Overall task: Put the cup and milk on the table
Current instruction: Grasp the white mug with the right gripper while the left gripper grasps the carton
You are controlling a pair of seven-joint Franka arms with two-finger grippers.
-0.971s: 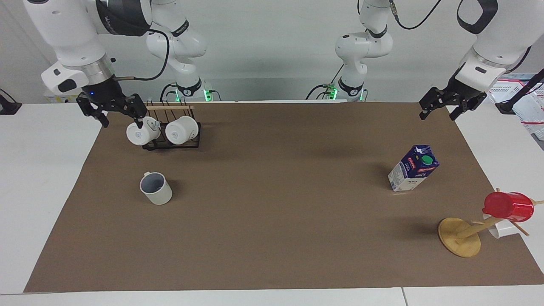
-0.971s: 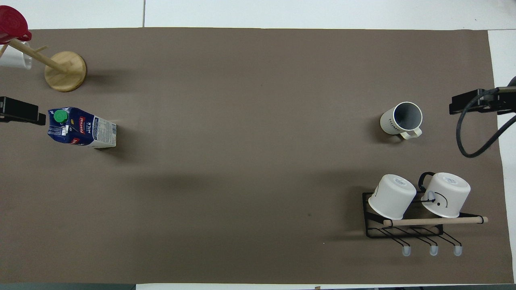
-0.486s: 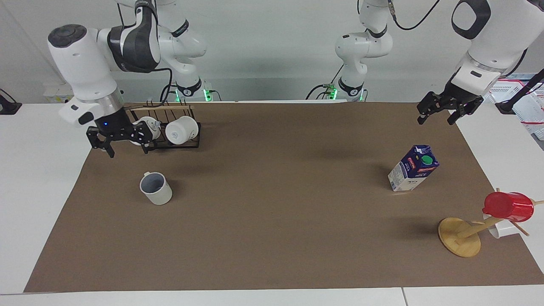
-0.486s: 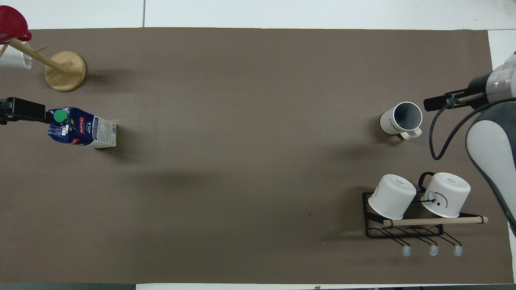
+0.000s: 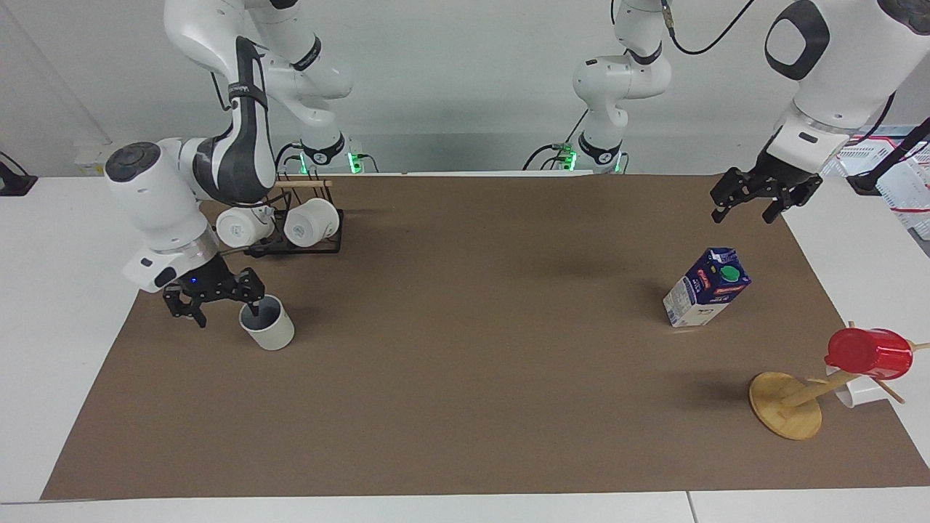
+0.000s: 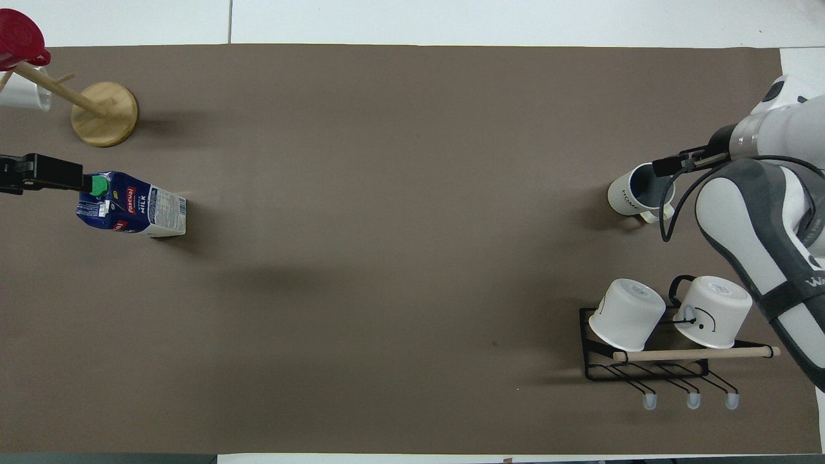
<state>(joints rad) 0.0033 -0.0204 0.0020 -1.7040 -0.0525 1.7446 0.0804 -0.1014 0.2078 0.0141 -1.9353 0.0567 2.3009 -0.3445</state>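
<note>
You had the right gripper (image 5: 227, 306) spread at the light grey mug with the dark inside (image 5: 267, 324), fingers still above its rim, coming down: the approach step. Next you needed to lower further around the mug's rim. The left gripper (image 5: 749, 203) hung spread above the upright blue-and-white gable-top milk carton (image 5: 706, 296).
</note>
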